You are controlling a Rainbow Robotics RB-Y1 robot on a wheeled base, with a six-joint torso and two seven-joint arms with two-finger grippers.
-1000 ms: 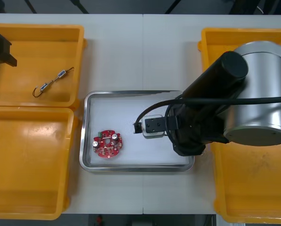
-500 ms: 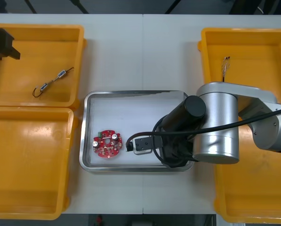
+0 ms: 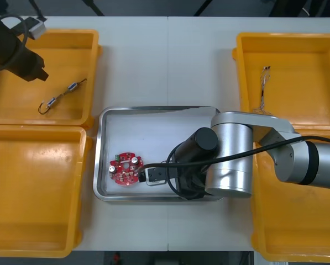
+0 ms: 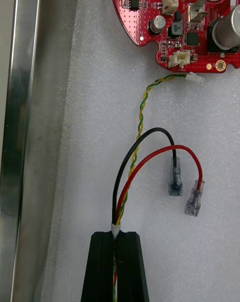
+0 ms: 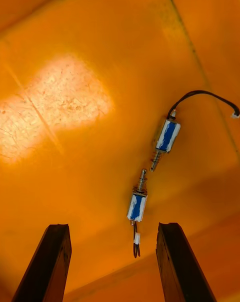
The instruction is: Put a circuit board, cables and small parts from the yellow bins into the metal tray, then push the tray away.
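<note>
1. Broadly: light desk [image 3: 165, 61] carries four yellow bins, two at each side; far left bin [image 3: 59, 55], near left bin [image 3: 37, 187], far right bin [image 3: 297, 66], near right bin [image 3: 297, 226]; metal tray [image 3: 101, 160] sits between them, white inside, shiny rim.
2. Right arm [image 3: 236, 160] reaches from the right side across the tray's near half; left arm [image 3: 10, 44] hangs over the far left bin's outer corner.
3. Right pincer [image 4: 116, 236] low over the tray's white floor, just beside the circuit board; fingers closed tight on a cable bundle [image 4: 140, 114], only the wires' thickness between them.
4. Left pincer [image 5: 114, 227] above the far left bin's floor; fingers spread wide, nothing between them; small metal parts lie just beyond the tips.
5. Circuit board [image 3: 126, 168], round and red, lies flat in the tray's near left part.
6. Cable bundle lies on the tray floor: one black wire, one red, each ending in a clear connector; a twisted yellow-green pair runs on to a white plug touching or just short of the board's edge.
7. Second thin cable [image 3: 262, 91] lies in the far right bin.
8. Small metal parts [image 3: 72, 86]: two short cylinders with blue labels, end to end in the far left bin; a black lead [image 5: 200, 94] curls from one.
</note>
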